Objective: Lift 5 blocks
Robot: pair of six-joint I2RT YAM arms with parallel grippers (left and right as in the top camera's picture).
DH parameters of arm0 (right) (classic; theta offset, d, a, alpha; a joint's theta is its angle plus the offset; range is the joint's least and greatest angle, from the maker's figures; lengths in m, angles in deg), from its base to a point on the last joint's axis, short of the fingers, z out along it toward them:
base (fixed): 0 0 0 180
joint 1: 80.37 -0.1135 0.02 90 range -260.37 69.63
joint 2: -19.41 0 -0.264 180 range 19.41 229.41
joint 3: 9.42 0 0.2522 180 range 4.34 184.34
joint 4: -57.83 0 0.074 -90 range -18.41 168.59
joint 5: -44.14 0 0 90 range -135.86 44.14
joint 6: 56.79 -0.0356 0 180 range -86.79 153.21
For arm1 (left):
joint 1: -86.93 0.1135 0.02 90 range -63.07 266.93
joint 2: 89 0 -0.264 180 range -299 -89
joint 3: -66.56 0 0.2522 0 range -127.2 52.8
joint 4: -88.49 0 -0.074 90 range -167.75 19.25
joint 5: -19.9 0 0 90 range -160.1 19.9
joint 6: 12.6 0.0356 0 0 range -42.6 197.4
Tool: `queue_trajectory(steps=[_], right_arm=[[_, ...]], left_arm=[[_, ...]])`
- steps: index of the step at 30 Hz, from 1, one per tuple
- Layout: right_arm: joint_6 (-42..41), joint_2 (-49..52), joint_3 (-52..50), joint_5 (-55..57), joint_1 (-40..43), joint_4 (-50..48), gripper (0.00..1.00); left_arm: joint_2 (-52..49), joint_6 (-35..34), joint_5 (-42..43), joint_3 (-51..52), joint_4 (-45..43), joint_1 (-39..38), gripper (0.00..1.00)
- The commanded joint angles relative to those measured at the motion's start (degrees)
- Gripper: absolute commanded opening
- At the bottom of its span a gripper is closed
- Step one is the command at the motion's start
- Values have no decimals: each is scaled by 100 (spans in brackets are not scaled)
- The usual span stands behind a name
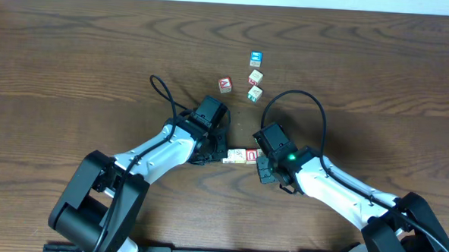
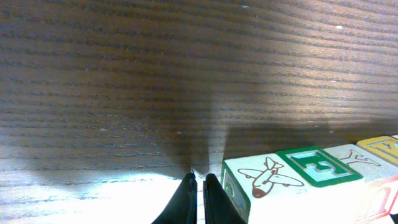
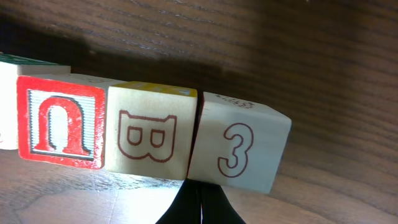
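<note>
blocks (image 3: 152, 134): likely light, stiff, slick-faced wooden row, best squeezed endwise between clenched left gripper (image 2: 198, 190) and clenched right gripper (image 3: 200, 198).

The left gripper (image 2: 198, 180) holds its dark jaws pressed together low over the brown wooden table (image 2: 124, 74), and just beside it a row of blocks (image 2: 267, 180) runs touching side by side (the nearest shows an airplane drawing, the next a green-framed letter).

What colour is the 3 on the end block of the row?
Red outline on pale wood, on the end block, clearest in the right wrist view.
</note>
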Motion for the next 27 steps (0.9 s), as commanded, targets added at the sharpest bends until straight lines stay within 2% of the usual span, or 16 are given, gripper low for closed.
queue_trajectory(steps=[1, 10, 15, 17, 20, 24, 27], right_arm=[[-50, 39, -2, 98, 11, -13, 1], [-87, 39, 4, -186, 11, 173, 1], [-695, 39, 4, -118, 11, 549, 1], [-1268, 37, 4, 352, 15, 866, 1], [-1556, 37, 7, 715, 122, 973, 1], [-1366, 37, 22, 660, 560, 699, 1], [-295, 39, 55, -144, 1005, 179, 1]], left_arm=[[-90, -9, 31, 42, 9, 17, 8], [-90, -9, 31, 42, 11, 17, 7], [-90, -9, 31, 42, 11, 17, 8], [-90, -7, 31, 42, 11, 17, 7], [-90, -7, 31, 42, 11, 17, 8], [-90, -7, 31, 42, 7, 17, 7], [-90, -7, 31, 42, -61, 17, 8]])
